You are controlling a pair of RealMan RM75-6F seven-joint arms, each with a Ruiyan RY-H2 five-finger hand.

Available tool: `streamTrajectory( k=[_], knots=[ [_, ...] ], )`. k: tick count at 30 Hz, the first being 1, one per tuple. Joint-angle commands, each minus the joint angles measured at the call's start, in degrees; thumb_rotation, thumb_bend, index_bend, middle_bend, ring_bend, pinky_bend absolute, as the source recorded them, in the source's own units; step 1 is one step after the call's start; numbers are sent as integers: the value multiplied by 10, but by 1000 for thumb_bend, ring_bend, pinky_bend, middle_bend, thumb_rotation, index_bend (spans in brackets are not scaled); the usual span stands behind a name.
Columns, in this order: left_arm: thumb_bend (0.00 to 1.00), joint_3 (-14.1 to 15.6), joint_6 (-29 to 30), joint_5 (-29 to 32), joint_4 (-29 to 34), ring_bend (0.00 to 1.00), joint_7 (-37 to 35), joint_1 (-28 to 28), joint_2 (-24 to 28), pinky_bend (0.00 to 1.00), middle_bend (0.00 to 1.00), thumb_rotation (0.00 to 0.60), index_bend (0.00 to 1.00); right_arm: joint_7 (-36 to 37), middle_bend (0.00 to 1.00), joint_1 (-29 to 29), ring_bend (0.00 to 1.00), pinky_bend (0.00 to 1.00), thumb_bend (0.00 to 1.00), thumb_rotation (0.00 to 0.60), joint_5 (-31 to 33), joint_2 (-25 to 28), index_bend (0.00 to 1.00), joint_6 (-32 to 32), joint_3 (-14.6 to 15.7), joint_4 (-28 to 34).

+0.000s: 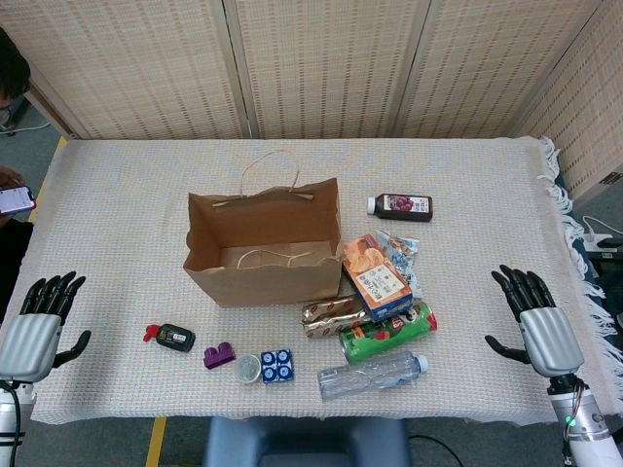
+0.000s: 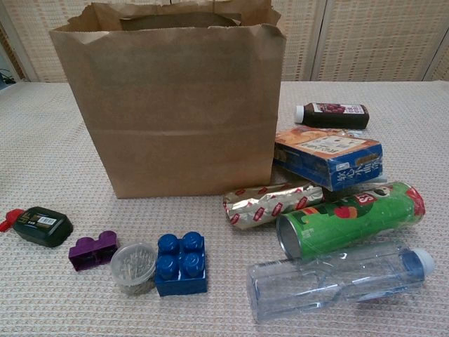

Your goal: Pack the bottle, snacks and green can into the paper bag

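A brown paper bag (image 1: 261,251) (image 2: 175,105) stands open and upright in the middle of the table. To its right lie a blue-and-orange snack box (image 1: 377,277) (image 2: 328,157), a gold-and-red snack pack (image 1: 333,314) (image 2: 270,203), a green can (image 1: 387,333) (image 2: 349,218) on its side and a clear water bottle (image 1: 373,375) (image 2: 337,281). A dark juice bottle (image 1: 400,205) (image 2: 332,114) lies farther back. My left hand (image 1: 37,324) hovers open at the left table edge. My right hand (image 1: 536,322) hovers open at the right edge. Neither touches anything.
In front of the bag lie a small black-and-red item (image 1: 172,337) (image 2: 38,226), a purple brick (image 1: 219,355) (image 2: 93,250), a small clear round tub (image 1: 248,368) (image 2: 134,267) and a blue brick (image 1: 276,366) (image 2: 180,264). A person with a phone (image 1: 16,199) sits at far left.
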State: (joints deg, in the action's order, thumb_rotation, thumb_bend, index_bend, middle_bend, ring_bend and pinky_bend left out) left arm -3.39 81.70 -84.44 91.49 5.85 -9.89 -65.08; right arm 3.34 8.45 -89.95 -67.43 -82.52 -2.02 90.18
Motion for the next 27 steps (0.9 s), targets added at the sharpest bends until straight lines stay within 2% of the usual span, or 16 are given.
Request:
streamTrajectory(
  k=[1, 16, 23, 25, 27],
  knots=[
    [340, 0, 0, 0, 1, 0, -1, 0, 0, 0, 0, 600, 42, 0, 0, 0, 0, 0, 79, 600, 1, 1, 0, 2, 0, 0],
    [339, -1, -3, 2, 0, 0, 1, -2, 0, 0, 0, 600, 42, -13, 0, 14, 0, 0, 79, 600, -15, 16, 0, 39, 20, 8],
    [339, -1, -2, 2, 0, 0, 2, -2, 0, 0, 0, 600, 42, -15, 1, 27, 0, 0, 79, 600, -70, 17, 0, 42, 39, 22],
    [339, -1, -2, 2, 0, 0, 3, -1, 0, 0, 0, 600, 42, -18, 28, 31, 1, 17, 79, 600, -87, 14, 0, 40, 44, 25],
    [339, -1, -2, 2, 1, 0, 2, -1, 0, 0, 0, 600, 42, -24, 104, 37, 37, 79, 80, 600, -104, 10, 0, 44, 50, 30]
  ],
)
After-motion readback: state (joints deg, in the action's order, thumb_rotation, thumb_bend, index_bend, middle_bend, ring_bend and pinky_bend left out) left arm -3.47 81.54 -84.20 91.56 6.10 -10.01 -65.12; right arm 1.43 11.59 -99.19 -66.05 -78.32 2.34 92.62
